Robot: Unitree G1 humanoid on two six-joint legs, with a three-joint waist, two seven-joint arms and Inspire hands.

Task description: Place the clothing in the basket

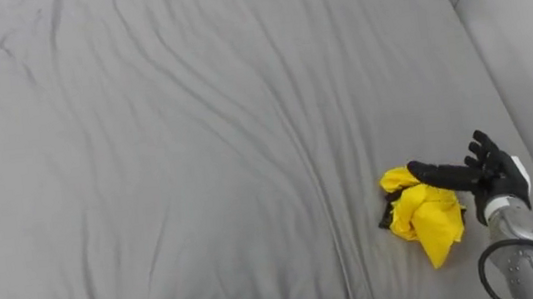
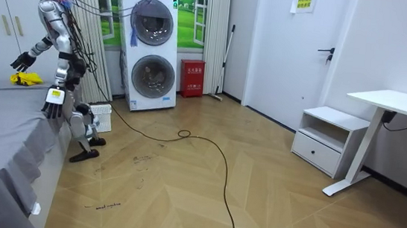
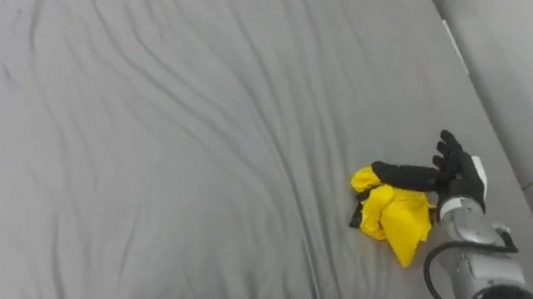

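Right hand (image 1: pixel 496 176), black, five-fingered, entering from the lower right: fingers straight and spread, closed on nothing, with one long digit laid across the top edge of the cloth and apparently touching it. Crumpled bright yellow fabric garment (image 1: pixel 427 217): the task's thing, lying bunched in a small heap directly beside and partly under that hand, near the right-hand edge of the bed, with a dark patch showing at its left side. Wrinkled grey bed sheet (image 1: pixel 197 157): bears the garment and runs wide and bare to the robot's left. Left hand (image 2: pixel 52 110): hangs low at the robot's side in the room view, where the robot stands against the edge of the bed; whether its fingers are curled cannot be told. White slatted basket (image 2: pixel 101 117): on the wooden floor just beside the robot's feet, judged to be the destination, well apart from the garment. Step in hand, as a judgement: securing the garment. Handling note: lower the palm onto the middle of the heap and not its rim, curl fingers and thumb together so that several folds are gathered, and avoid catching the sheet underneath. The fabric is limp and will trail, so lift it clear before swinging toward the basket.
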